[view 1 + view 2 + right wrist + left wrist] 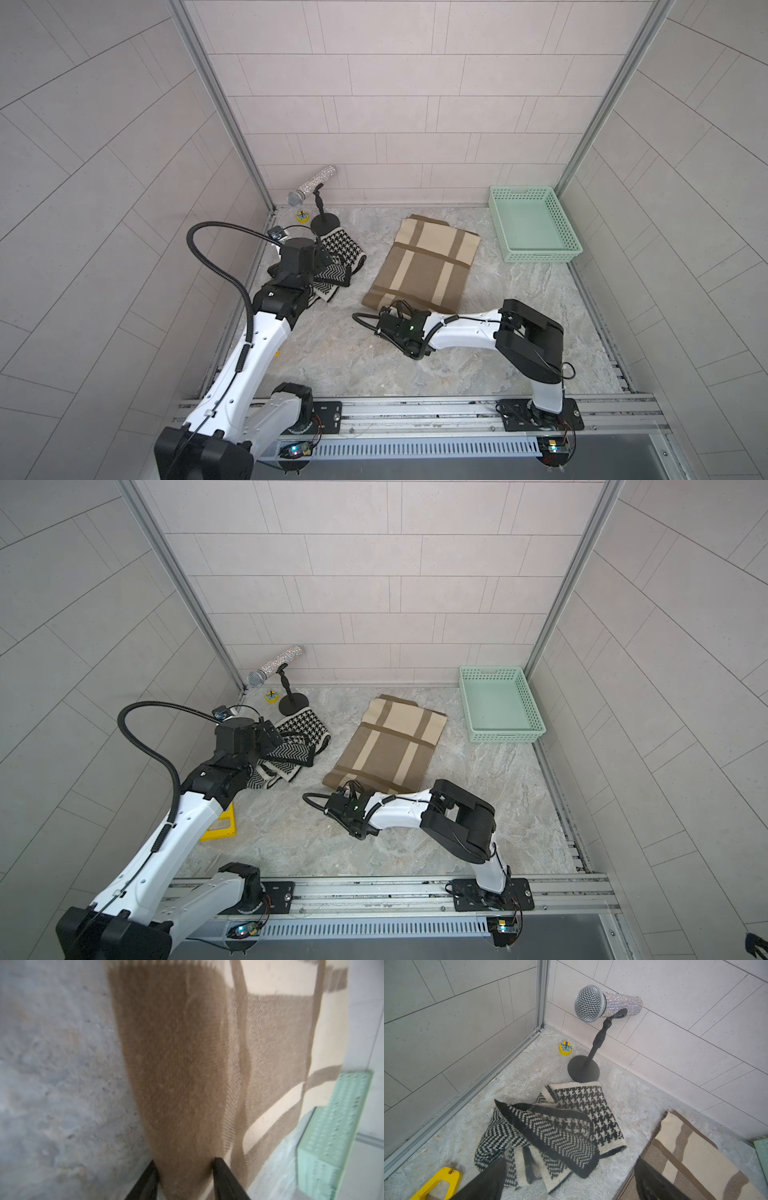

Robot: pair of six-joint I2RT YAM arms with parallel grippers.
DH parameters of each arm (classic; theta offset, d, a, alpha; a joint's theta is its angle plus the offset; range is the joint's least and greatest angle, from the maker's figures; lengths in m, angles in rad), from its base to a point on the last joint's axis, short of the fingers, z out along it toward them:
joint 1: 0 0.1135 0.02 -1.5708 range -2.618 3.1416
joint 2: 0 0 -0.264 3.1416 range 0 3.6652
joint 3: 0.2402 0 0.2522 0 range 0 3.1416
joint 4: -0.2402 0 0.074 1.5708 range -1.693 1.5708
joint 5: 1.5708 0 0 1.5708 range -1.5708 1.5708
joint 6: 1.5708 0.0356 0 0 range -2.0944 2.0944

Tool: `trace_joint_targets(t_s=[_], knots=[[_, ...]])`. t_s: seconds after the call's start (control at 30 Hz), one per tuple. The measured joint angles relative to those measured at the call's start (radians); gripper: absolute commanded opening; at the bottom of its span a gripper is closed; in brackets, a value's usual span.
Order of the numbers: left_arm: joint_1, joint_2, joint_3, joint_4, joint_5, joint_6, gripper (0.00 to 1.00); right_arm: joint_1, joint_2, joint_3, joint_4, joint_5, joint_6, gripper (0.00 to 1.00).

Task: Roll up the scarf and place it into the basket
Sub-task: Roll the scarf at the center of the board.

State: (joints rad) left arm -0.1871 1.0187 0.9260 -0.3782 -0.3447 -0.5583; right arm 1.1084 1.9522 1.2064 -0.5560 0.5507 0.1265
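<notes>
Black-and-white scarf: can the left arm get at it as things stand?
Likely yes. The left gripper hovers right over the black-and-white scarf, jaws open, with nothing between them. The microphone stand stands at the scarf's far end, off the approach.

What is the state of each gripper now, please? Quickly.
Left gripper: open, empty, above the black-and-white scarf.
Right gripper: jaws either side of the brown-and-beige scarf at its near edge; whether it grips cannot be told.

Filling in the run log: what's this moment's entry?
left tool: open over checked scarf | right tool: grips tan scarf at near edge | tan scarf: flat, unrolled | basket: empty
</notes>
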Motion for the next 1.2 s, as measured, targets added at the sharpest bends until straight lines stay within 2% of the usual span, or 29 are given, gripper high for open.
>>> trace_joint_targets(t_s=[0.07,0.2,0.33,0.47,0.7,0.87,1.03,1.2], knots=[[0.002,0.011,0.000,0.000,0.002,0.000,1.00,-0.010,0.014,0.006,0.008,-0.003,-0.004,0.11],[0.002,0.033,0.000,0.000,0.006,0.000,1.00,-0.034,0.013,0.017,0.012,-0.041,0.007,0.00],[0.002,0.072,0.000,0.000,0.031,0.002,0.98,-0.093,-0.027,0.028,0.010,-0.168,0.019,0.00],[0.002,0.134,0.006,-0.001,0.093,0.012,0.73,-0.203,-0.086,0.045,0.006,-0.347,0.040,0.00],[-0.021,0.213,0.007,-0.003,0.281,0.022,0.40,-0.414,-0.114,0.068,0.004,-0.692,0.069,0.00],[-0.132,0.265,-0.013,-0.010,0.395,0.024,0.37,-0.517,-0.106,0.099,-0.019,-0.909,0.093,0.00],[-0.243,0.366,-0.051,0.020,0.517,0.011,0.34,-0.558,-0.081,0.138,-0.039,-1.060,0.119,0.00],[-0.259,0.418,-0.056,0.053,0.551,-0.011,0.30,-0.549,-0.081,0.131,-0.074,-1.138,0.149,0.00]])
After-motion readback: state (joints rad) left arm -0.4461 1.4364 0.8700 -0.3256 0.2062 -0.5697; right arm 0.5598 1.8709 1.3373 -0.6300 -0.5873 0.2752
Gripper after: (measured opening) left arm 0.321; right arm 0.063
